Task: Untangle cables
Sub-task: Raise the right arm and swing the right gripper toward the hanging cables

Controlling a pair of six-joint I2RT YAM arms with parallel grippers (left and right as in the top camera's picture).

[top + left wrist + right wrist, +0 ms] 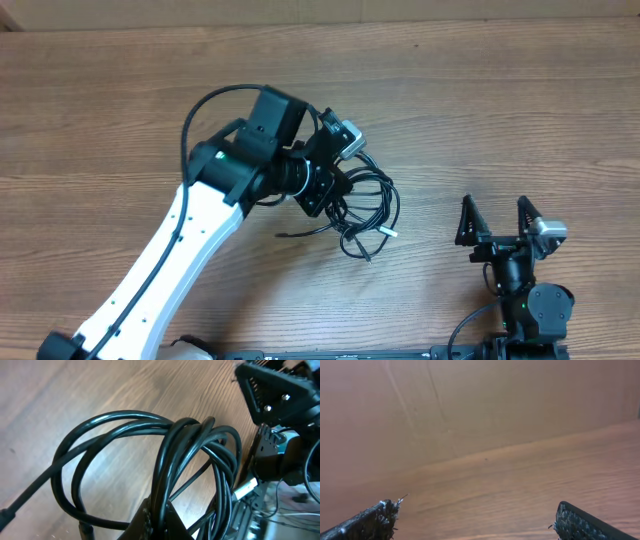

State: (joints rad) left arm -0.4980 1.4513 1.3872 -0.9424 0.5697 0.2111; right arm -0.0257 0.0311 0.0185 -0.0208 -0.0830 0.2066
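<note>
The cables (368,208) hang from the left pincer above the counter (500,90) at the centre of the overhead frame, just right of the left wrist, as a loose coil of overlapping loops. The left pincer (156,522) is fully closed, and the left wrist view shows several strands converging into its grip at the bottom centre of the frame, so it is judged to be holding the bundle at its near edge. The right pincer (497,220) stands at the lower right, well apart from the bundle, jaws spread wide with nothing between them. The coil is roughly round and has no marked long axis. One loose tail (290,234) runs out toward the left of the frame, and a silver-tipped plug (388,232) points to the right. In judgement the cords are light and limp, with some spring in the loops and a smooth jacket that may slip through a loose hold. The plug ends are the fragile points. The soundest purchase for the free pincer appears to be on a single outer strand just behind the silver-tipped plug, not on the crossing mass.
</note>
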